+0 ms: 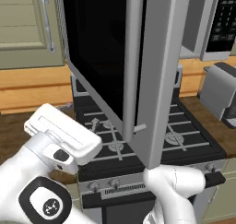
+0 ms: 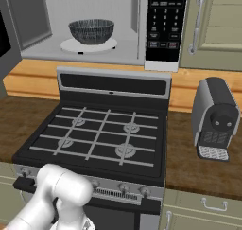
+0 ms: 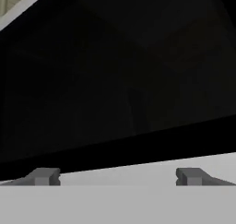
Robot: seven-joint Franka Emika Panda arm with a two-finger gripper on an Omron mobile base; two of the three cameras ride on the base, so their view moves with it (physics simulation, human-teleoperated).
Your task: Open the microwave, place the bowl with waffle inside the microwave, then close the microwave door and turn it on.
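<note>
The microwave (image 2: pixel 94 30) hangs above the stove (image 2: pixel 99 134) with its cavity wide open, and there sits the bowl (image 2: pixel 91 31) on the white round plate (image 2: pixel 66 46) in the middle of the microwave floor, upright, dark and speckled. Whatever lies inside the bowl cannot be made out from this angle. The microwave door (image 1: pixel 152 71) is swung far out toward the robot, and in the left base view it stands as a tall silver-framed panel with black glass, its slim vertical handle (image 1: pixel 131 61) facing the camera. The keypad strip (image 2: pixel 165 21) runs down the right side of the microwave, beside the beige cabinet door (image 2: pixel 217 25). The claw (image 3: pixel 119 177) is spread wide, its two dark fingertips (image 3: pixel 44 176) standing far apart at the bottom of the hand view, pinching nothing. Just ahead of them runs a pale silver edge with black glass beyond it, very close. In the left base view the white hand (image 1: pixel 64 135) sits low at the left, in front of the stove's left side, next to the open door. On the wooden countertop (image 2: pixel 189 163), at the right of the stove, stands a silver and black coffee machine (image 2: pixel 215 118).
</note>
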